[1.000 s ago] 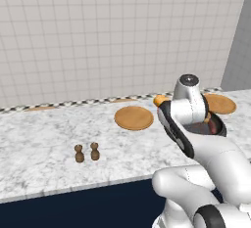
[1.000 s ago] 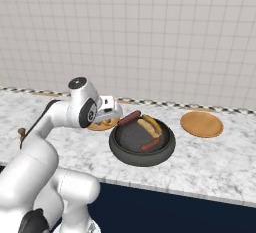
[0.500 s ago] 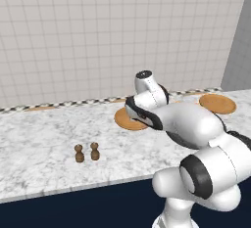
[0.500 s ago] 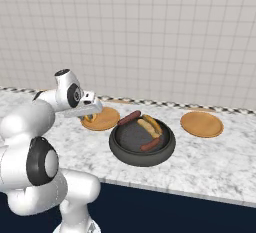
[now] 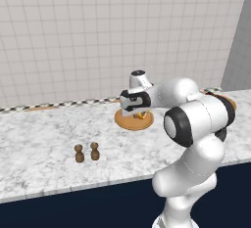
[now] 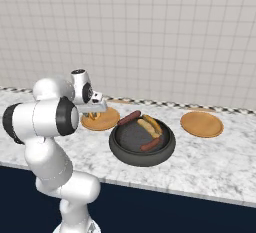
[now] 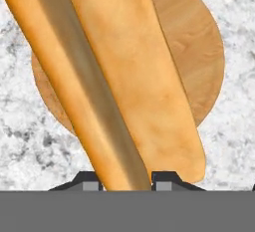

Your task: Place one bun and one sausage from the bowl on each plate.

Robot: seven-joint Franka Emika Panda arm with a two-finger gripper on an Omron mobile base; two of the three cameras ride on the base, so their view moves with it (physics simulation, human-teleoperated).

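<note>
You see the tool [image 7: 127, 178] clamped on a long golden-orange split bun [image 7: 114, 71]; in the hand view its two dark tips sit tight against the bun's lower end, and the bun runs up across a flat round orange-brown wooden plate [image 7: 199, 52] lying on the white-grey marbled tabletop [image 7: 234, 126].

Look at the left base view: there the tool [image 5: 138, 110] hangs over that same plate [image 5: 125, 122], with a bit of orange bun [image 5: 142, 116] showing under it. This view also gives you two small brown shakers [image 5: 86, 152] standing side by side on the near left of the tabletop [image 5: 44, 139], well apart from the plate.

Turn to the right base view for what the others leave out: the wide, shallow, dark grey-black bowl [image 6: 125, 149] sits just right of the plate [image 6: 106, 122] and holds a bun and sausages; one dark red-brown sausage [image 6: 129, 118] leans on its far-left rim. The second orange-brown plate [image 6: 202, 124] lies bare to the right of the bowl. You see the tool [image 6: 92, 111] over the first plate here too.
</note>
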